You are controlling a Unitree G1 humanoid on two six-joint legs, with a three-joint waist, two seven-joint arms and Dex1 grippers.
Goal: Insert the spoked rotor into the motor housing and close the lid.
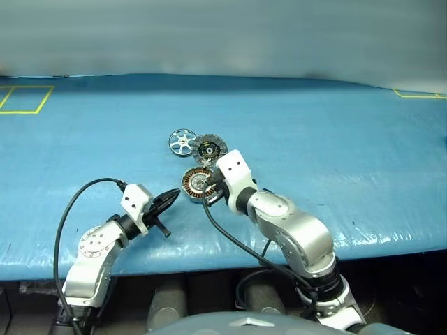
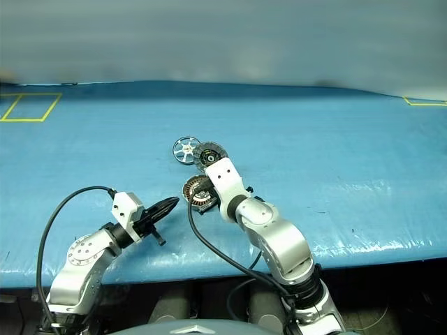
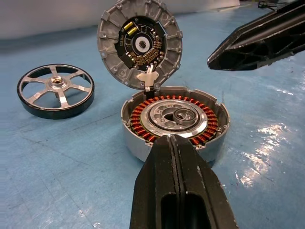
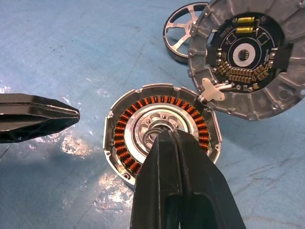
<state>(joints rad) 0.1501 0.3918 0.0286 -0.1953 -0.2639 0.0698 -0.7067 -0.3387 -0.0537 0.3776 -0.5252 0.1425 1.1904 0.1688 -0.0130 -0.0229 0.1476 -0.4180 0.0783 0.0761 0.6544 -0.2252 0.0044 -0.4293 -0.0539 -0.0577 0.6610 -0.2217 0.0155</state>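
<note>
Both jaws pressed together, empty, flanking motor housing (image 3: 174, 121), spoked rotor (image 3: 55, 90) beyond, lid (image 3: 139, 44) open.

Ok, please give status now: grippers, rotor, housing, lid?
Left gripper shut, empty. Right gripper shut, empty, over motor housing. Lid open, hinged up. Spoked rotor on table, not inserted.

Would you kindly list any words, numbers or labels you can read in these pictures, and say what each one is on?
None can be read.
The lid: small yellow parts and tiny marks on its dark centre, too small to read.
The motor housing: no lettering seen.
The rotor: no lettering seen.
The blue table: yellow outline boxes, no text.
</note>
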